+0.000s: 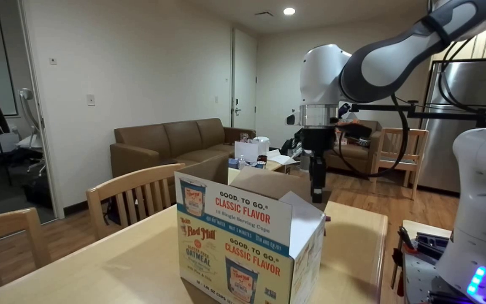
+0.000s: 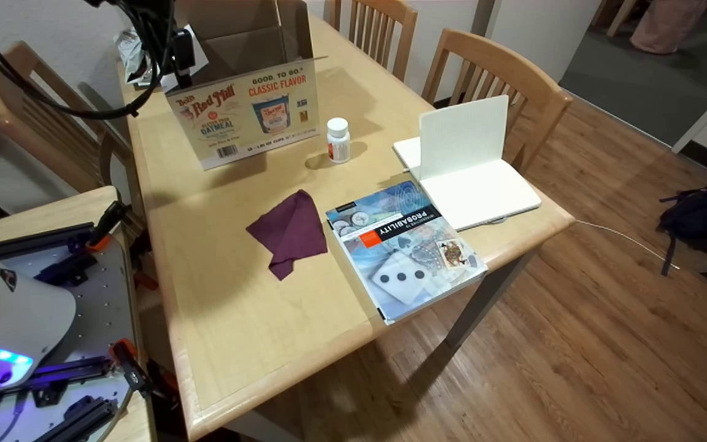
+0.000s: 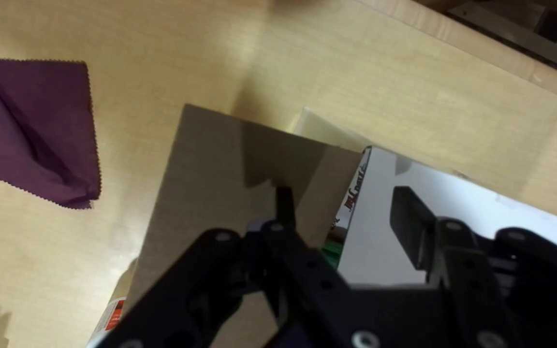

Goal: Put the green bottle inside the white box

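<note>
Robotiq gripper [image 3: 344, 212] spread apart, empty, by the oatmeal carton [image 1: 234, 249]; likely the green bottle [image 3: 332, 250] inside. Now rise straight, missing the right white flap [image 3: 380, 217]!

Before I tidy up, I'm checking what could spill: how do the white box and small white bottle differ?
The white box is far larger than the small white bottle. The box's top is open; the bottle's is capped. The box has flat sides; the bottle's are rounded. Both stand upright on the table.
</note>
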